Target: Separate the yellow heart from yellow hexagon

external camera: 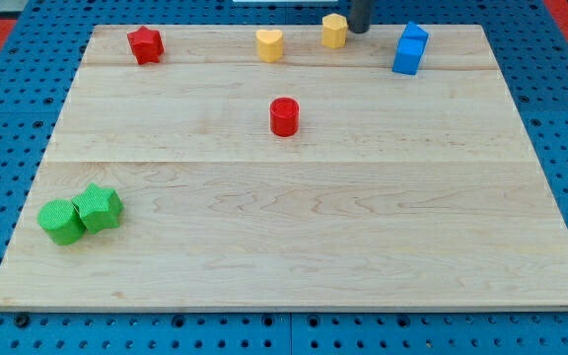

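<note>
The yellow heart (270, 44) lies near the view's top edge of the wooden board, left of centre. The yellow hexagon (334, 30) stands a short way to its right, with a clear gap between the two. My tip (359, 29) is a dark rod at the view's top, right beside the hexagon's right side, touching or almost touching it.
A red star (145, 44) lies at the top left. A red cylinder (284, 116) stands near the middle. A blue block (410, 48) stands at the top right, right of my tip. Two green blocks (80, 214) touch at the bottom left. The board's top edge (205, 27) is close behind the yellow blocks.
</note>
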Available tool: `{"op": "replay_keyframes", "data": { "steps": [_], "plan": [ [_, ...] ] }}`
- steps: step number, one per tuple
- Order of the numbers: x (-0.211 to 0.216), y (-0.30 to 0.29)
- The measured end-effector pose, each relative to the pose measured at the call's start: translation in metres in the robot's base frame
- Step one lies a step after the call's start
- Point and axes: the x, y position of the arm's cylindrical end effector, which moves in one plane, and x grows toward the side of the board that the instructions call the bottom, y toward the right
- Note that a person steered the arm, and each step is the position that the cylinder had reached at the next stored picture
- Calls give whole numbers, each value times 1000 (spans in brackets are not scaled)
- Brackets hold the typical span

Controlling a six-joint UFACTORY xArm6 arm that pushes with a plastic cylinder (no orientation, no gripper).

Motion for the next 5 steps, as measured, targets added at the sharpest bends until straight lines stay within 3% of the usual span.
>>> {"op": "replay_keyframes", "data": {
  "steps": [1,3,4,5],
  "plan": [
    [2,-74],
    [35,-65],
    [110,-72],
    [125,-163]
  ]
}}
